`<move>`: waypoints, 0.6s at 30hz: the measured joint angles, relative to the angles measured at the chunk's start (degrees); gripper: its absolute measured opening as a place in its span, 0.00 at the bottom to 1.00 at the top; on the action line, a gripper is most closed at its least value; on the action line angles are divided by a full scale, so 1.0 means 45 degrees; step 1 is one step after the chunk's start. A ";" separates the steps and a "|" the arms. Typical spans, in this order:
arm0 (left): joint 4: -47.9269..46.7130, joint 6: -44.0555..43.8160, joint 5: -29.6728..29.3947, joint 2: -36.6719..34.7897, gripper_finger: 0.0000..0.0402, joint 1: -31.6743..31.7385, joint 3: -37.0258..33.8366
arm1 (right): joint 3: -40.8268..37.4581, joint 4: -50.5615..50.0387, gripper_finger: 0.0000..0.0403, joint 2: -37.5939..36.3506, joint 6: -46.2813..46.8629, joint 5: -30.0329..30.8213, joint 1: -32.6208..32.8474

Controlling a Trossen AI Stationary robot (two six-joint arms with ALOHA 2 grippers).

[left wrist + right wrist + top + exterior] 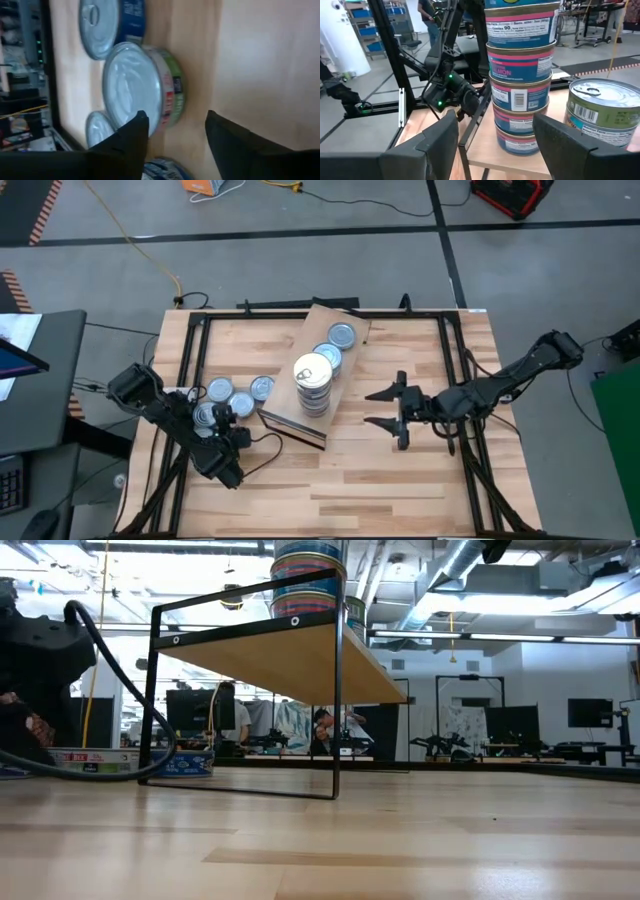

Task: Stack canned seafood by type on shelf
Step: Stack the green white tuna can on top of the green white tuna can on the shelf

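The shelf (300,395) is a light-wood plank on a black frame (337,690), set aslant mid-table. On it stands a tall stack of cans (313,380) with pink labels (520,75), and beside it green-labelled cans (602,112) and silver-topped ones (342,335). Several loose cans (241,402) lie on the table left of the shelf. My left gripper (222,418) points down among them, open, at a silver-topped can with a green and red label (135,87). My right gripper (385,408) hangs open, level, right of the shelf, facing the stack. My left gripper (177,122) comes slanting down at the green and red can. One finger (135,132) stands over the edge of its lid and the other (220,132) beyond its side wall (172,95). Whether either finger touches the can, I cannot tell.
Black frame rails run along the table's left and right sides (190,360), (465,380). Bare slatted tabletop (350,480) lies between the shelf and the near edge. A blue-labelled can (107,25) and others crowd close around the left gripper.
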 joint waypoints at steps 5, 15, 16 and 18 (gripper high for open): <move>0.0122 0.0786 -0.0550 -0.0002 0.37 0.0016 -0.0139 | 0.0000 0.0074 0.70 0.0051 0.0000 -0.0002 0.0002; 0.1521 0.2544 -0.0376 -0.0014 0.26 0.0068 -0.0832 | 0.0000 0.0152 0.70 0.0199 -0.0097 -0.0015 0.0017; 0.1655 0.2638 -0.0448 -0.0024 0.24 0.0080 -0.0937 | 0.0000 0.0164 0.70 0.0199 -0.0097 -0.0011 0.0047; 0.1653 0.2601 -0.0554 -0.0031 0.20 0.0122 -0.1031 | 0.0000 0.0173 0.70 0.0199 -0.0092 -0.0014 0.0053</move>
